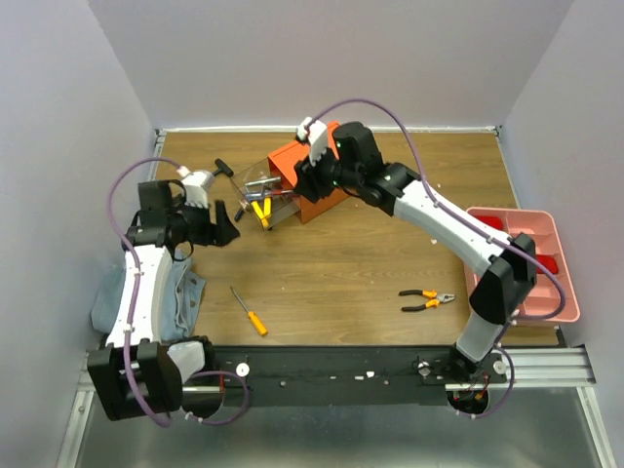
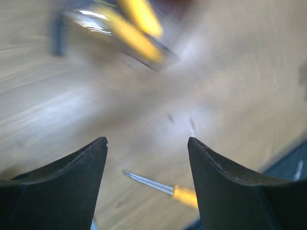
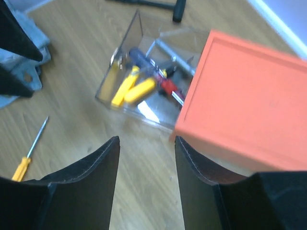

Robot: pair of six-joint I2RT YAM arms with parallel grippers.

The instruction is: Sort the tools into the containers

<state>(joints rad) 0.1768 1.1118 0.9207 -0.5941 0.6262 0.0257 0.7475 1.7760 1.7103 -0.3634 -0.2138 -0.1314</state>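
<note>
Top external view is showing a bright orange rectangular box [image 1: 291, 161] sitting at the far middle of the brown wooden table [image 1: 370, 263], its clear plastic drawer [image 1: 255, 190] standing pulled out to the left; yellow-handled tools [image 3: 127, 86] and a red-handled tool [image 3: 168, 87] are lying inside that drawer, with a silver bar-shaped tool [image 3: 165, 50] beside them; a black hammer is lying on the table just beyond the drawer.

The right gripper [image 3: 146, 139] is hovering over the seam where drawer meets box; its jaws are standing moderately parted and are holding nothing.

The left gripper [image 2: 147, 140] is hanging above bare wood to the left of the drawer; its jaws are spread wide and are carrying nothing.

A yellow-handled screwdriver [image 1: 249, 312] is resting alone on the near left part of the table; orange-handled pliers [image 1: 426, 299] are lying on the near right part, well apart from it.

A long pink plastic tray with compartments [image 1: 556, 239] is sitting at the right edge; a crumpled grey-blue cloth [image 1: 190, 292] is lying by the left arm.
</note>
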